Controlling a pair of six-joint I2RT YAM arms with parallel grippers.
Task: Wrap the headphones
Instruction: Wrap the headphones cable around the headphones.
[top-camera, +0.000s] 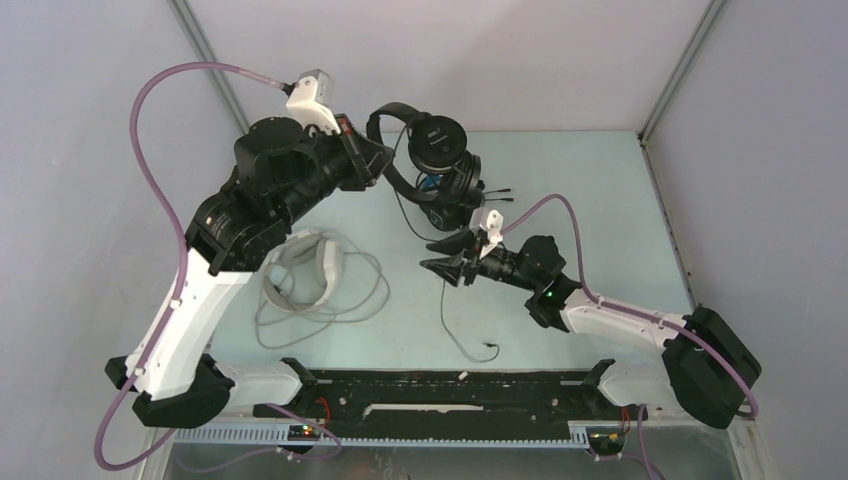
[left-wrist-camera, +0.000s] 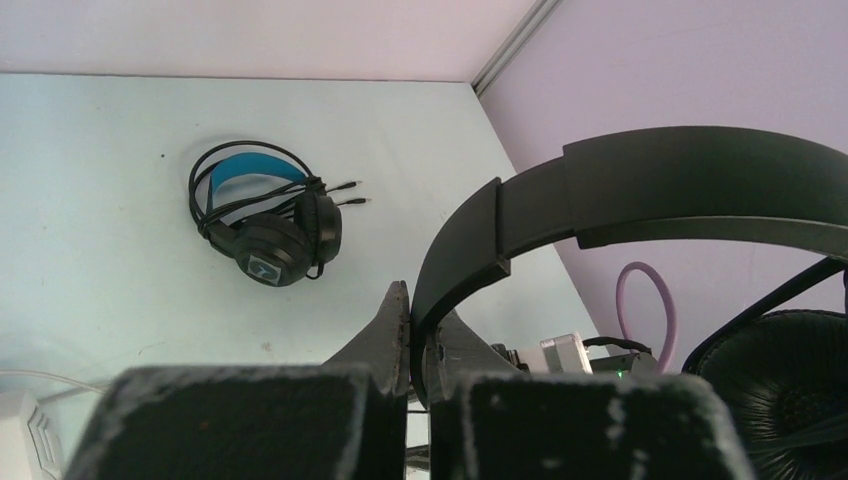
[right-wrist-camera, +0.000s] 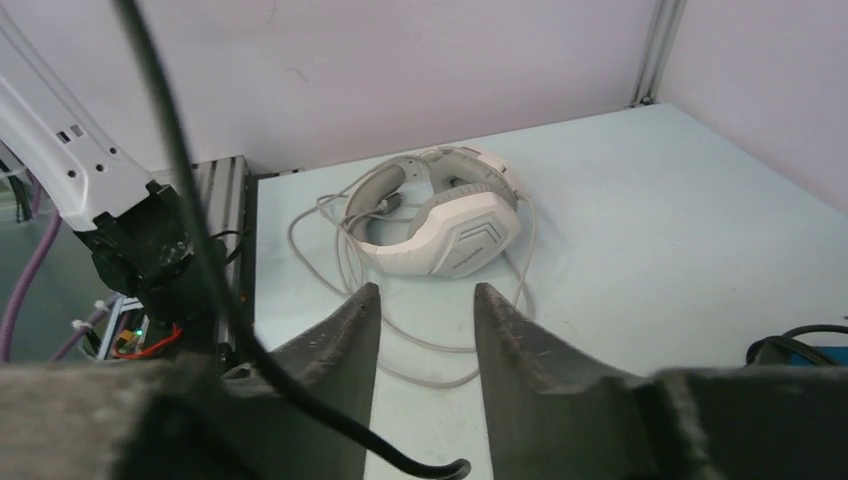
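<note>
My left gripper (left-wrist-camera: 420, 300) is shut on the headband of the all-black headphones (left-wrist-camera: 650, 180) and holds them raised above the back of the table (top-camera: 435, 140). Their thin black cable (top-camera: 443, 305) hangs to the table and ends in a plug (top-camera: 490, 348). My right gripper (top-camera: 440, 262) hovers beside that cable, open (right-wrist-camera: 425, 295). The cable (right-wrist-camera: 200, 250) crosses in front of its left finger and curls low between the jaws, ungripped. The blue-banded headphones (left-wrist-camera: 265, 215) lie wound up on the table. The white headphones (right-wrist-camera: 450, 215) lie left of centre amid loose cord.
The white pair's grey cord (top-camera: 350, 300) sprawls in wide loops over the table's left-centre. Pale walls with metal corner posts (top-camera: 680, 70) enclose the back and sides. A black rail (top-camera: 450, 395) runs along the near edge between the arm bases.
</note>
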